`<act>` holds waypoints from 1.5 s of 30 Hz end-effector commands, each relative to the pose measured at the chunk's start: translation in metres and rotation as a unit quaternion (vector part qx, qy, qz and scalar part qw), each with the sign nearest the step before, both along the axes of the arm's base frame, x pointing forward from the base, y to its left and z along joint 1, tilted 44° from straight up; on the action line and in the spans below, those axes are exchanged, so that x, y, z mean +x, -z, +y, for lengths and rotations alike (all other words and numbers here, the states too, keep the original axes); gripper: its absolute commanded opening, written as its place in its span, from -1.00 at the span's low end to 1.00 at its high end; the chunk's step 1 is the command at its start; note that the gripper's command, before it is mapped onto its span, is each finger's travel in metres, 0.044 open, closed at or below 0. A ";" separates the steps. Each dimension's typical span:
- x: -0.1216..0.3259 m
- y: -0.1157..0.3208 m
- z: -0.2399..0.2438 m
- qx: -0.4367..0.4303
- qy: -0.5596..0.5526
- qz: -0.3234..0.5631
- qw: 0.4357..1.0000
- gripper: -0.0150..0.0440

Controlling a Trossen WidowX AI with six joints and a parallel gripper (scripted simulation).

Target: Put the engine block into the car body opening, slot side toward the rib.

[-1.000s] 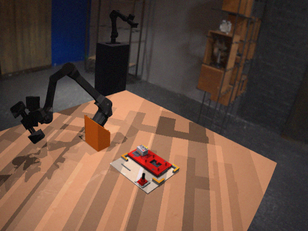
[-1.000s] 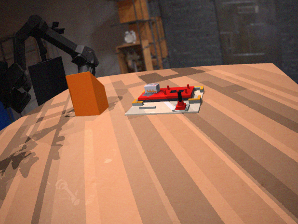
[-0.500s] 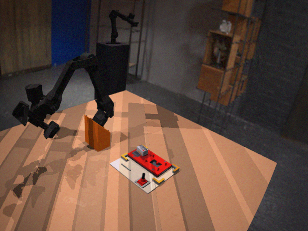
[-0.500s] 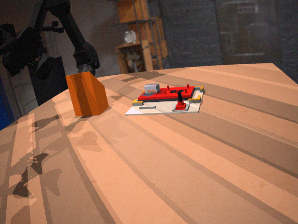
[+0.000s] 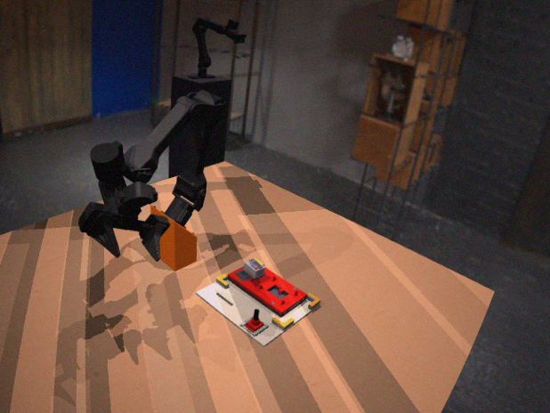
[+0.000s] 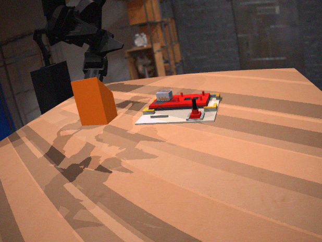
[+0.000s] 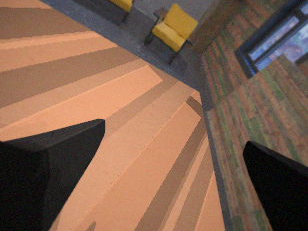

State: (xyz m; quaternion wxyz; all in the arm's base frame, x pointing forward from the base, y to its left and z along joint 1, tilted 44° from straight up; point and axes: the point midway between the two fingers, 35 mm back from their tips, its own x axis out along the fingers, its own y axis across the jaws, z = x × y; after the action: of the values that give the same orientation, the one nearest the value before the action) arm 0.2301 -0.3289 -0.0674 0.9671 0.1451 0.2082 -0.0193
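Note:
The grey engine block (image 5: 254, 269) (image 6: 164, 95) stands upright at the left end of the red car body (image 5: 267, 295) (image 6: 172, 104), beside a dark patch. Its underside and slot are hidden, and I cannot tell how deep it sits. A square opening (image 5: 273, 289) (image 6: 187, 98) with a small red piece in it shows nearer the body's other end. My gripper (image 5: 138, 258) (image 6: 110, 39) (image 7: 174, 136) is open and empty. It hangs high above the table, to the left of the car body and well apart from it. The wrist view shows neither block nor body.
The white board (image 5: 236, 311) (image 6: 177, 118) under the body carries yellow corner brackets and a red part with a black post (image 5: 254, 324) (image 6: 195, 115). A tall orange block (image 5: 178, 249) (image 6: 91, 104) stands between the arm's base and the board. A thin grey strip lies on the board.

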 end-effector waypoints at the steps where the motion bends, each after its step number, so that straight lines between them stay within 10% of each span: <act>1: 0.021 -0.013 0.024 0.037 -0.025 0.022 0.999 1.00; 19: 0.087 -0.081 0.202 0.221 -0.168 0.215 0.937 1.00; 45: 0.007 -0.141 0.397 0.270 -0.249 0.467 0.805 1.00</act>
State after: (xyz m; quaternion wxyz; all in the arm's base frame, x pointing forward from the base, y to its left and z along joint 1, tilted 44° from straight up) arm 0.2430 0.0538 0.0853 0.6535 0.3161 0.6543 0.2118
